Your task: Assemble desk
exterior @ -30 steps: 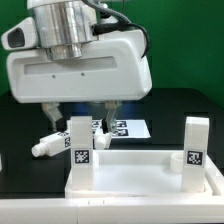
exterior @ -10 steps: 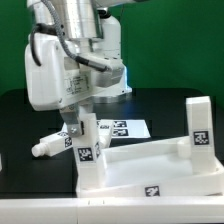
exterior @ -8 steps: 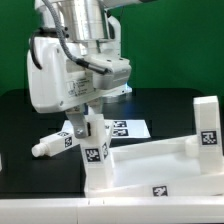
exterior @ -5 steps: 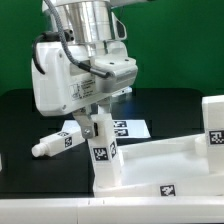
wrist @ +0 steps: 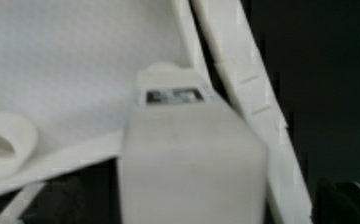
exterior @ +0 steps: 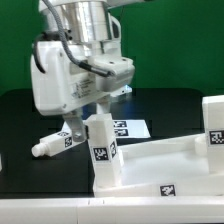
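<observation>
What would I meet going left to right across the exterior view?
Lying leg → standing leg → edge leg, cut off by the picture's right edge. The marker board and the tabletop overlap several of these, so they are left out.

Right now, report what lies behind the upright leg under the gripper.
The marker board lies flat behind the upright leg, partly covered by it. A loose leg lies toward the exterior view's left. The gripper blocks whatever is behind the leg's top.
</observation>
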{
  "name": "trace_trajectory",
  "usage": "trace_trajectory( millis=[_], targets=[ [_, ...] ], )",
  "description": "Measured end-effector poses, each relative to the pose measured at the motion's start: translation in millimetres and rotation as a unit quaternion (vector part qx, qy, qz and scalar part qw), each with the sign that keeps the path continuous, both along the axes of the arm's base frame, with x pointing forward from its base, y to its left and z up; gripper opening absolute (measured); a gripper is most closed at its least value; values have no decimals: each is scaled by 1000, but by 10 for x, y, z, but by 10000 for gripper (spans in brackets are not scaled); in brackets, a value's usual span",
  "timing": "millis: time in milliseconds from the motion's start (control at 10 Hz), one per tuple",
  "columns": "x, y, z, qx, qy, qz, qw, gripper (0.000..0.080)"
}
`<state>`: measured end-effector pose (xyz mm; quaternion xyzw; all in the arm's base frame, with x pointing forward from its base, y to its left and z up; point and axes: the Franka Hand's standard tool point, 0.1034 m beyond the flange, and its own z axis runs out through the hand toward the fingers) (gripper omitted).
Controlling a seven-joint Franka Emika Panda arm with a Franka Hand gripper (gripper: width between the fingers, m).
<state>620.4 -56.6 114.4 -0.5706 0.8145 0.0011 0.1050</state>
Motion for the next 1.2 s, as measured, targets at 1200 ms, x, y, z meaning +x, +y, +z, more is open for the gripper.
trace_trajectory(
  millis=[1200],
  targets=[
    [-417, 686, 300, 5, 6, 131, 991, 649]
  ],
)
